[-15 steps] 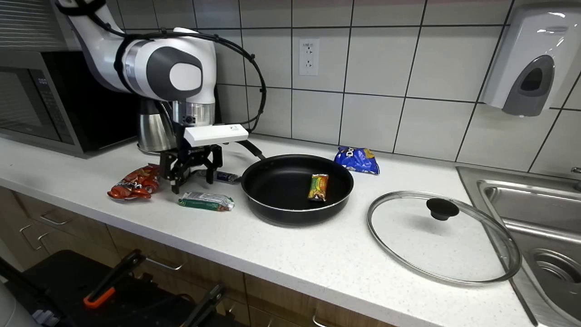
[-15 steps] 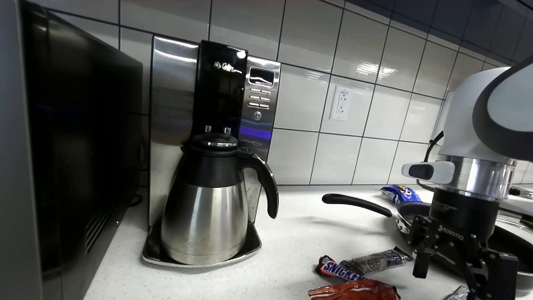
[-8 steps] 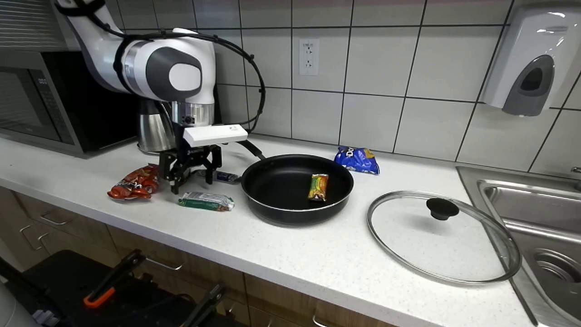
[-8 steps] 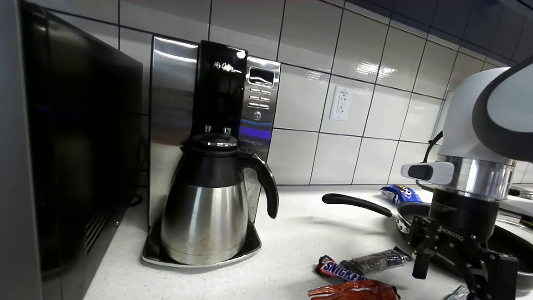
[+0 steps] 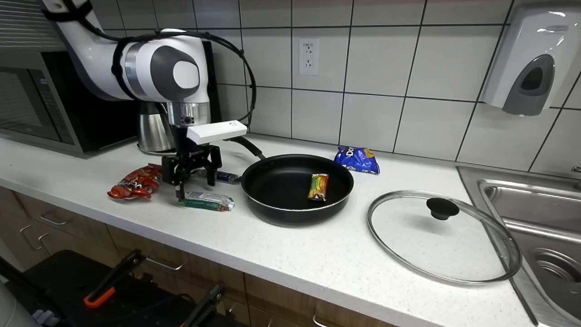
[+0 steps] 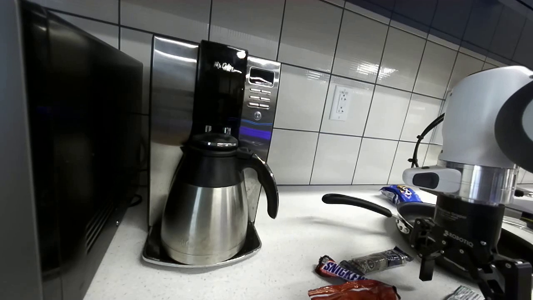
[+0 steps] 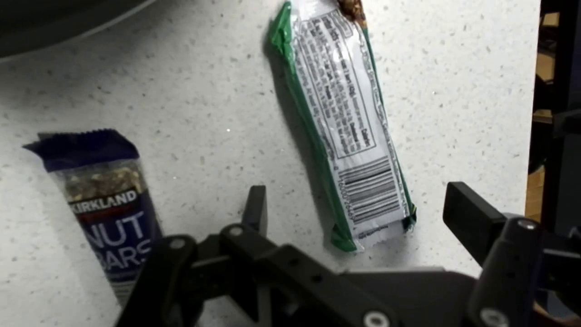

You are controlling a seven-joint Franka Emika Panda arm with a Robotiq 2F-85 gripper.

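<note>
One green-and-white wrapped bar (image 7: 340, 122), flat on the bench (image 5: 327, 245), nearest thing to the tool (image 7: 358, 202). Wrist view: its middle lies at 12 o'clock from the tool, long axis running just short of 12 to just short of 6. Near end falls between the two fingers (image 7: 472, 220) as seen from above — these stand on the 9 and 3 o'clock sides, bench showing on both flanks. Tool spread wide, gripping nothing. Contact unclear: in an exterior view one fingertip overlaps the bar's end, no telling if it touches.

Outward. Wrist view, 9 o'clock from the tool: one Kirkland nut bar (image 7: 111, 213). Other bearings from the green-and-white wrapped bar, in an exterior view. One black pan (image 5: 277, 186), 3 o'clock, near; handle toward 10. One yellow-and-red packet (image 5: 318, 187) inside, on the pan's 3 o'clock side. One red bag (image 5: 136, 181), between 9 and 10. One blue bag (image 5: 357, 160), between 2 and 3, beyond the pan. Pan and bags show in both exterior views. One Snickers bar (image 6: 339, 268), at the red bag's 11 o'clock in an exterior view, partly overlapped by it. One glass lid (image 5: 444, 238) — well apart, a shade past 3. One steel carafe (image 5: 153, 131), 11.
</note>
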